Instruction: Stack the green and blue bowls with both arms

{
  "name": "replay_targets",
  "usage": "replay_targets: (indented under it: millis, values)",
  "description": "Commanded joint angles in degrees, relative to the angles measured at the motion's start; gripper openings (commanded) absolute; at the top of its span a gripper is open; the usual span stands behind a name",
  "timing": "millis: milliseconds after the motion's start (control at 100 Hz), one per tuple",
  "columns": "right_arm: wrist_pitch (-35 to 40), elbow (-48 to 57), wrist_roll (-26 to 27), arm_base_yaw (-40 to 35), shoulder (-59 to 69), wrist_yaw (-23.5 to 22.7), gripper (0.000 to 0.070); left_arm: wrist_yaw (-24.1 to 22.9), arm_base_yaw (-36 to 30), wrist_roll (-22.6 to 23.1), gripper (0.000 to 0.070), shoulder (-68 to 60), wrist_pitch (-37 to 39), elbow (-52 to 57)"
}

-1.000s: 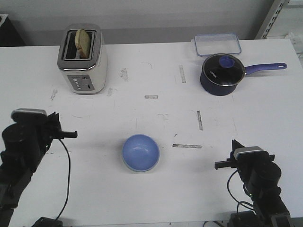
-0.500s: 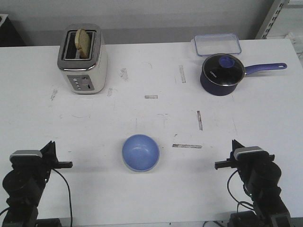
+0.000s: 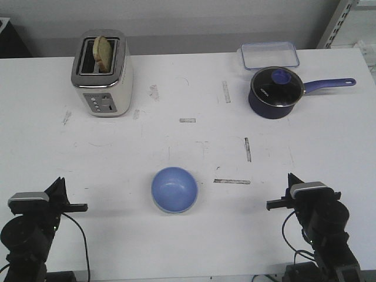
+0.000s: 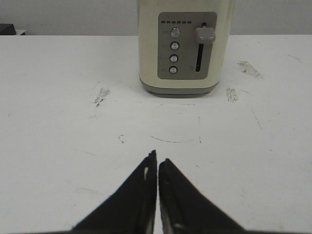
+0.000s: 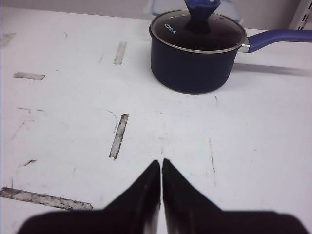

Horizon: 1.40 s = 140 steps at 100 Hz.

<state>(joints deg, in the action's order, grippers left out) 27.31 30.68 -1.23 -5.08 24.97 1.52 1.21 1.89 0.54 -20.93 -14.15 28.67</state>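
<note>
The left gripper [image 3: 82, 207] is closed and empty, with the toaster [image 3: 103, 73] straight ahead holding a bread slice [image 3: 104, 53]. The blue bowl [image 3: 174, 189] sits between both grippers, nested in a green bowl whose rim [image 3: 157, 205] barely shows. The right gripper [image 3: 271, 205] is closed and empty; ahead stand the lidded saucepan [image 3: 276, 91] and an empty clear container [image 3: 269, 54].

Bright, even light on the white bench [image 3: 194, 247]; soft short shadows. Wrist views blur the near fingers [image 4: 146, 195].
</note>
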Motion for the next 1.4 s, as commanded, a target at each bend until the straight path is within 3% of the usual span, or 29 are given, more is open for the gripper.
replay_targets:
  millis: [0, 690, 820, 1390]
  values:
    - [-0.7, 0.1, -0.1, 0.0, 0.2, 0.0, 0.0, -0.3, 0.1, 0.3, 0.0001, 0.1, 0.6, 0.5]
    - [-0.7, 0.1, -0.1, 0.0, 0.2, 0.0, 0.0, -0.4, -0.3, 0.2, 0.0001, 1.6, 0.5, 0.4]
    - [-0.7, 0.1, -0.1, 0.0, 0.2, 0.0, 0.0, -3.6, -1.1, 0.1, 0.0001, 3.3, 0.7, -0.6]
    - [-0.7, 0.1, -0.1, 0.0, 0.2, 0.0, 0.0, -4.4, -1.7, -1.4, 0.0001, 20.8, 14.4, -25.5]
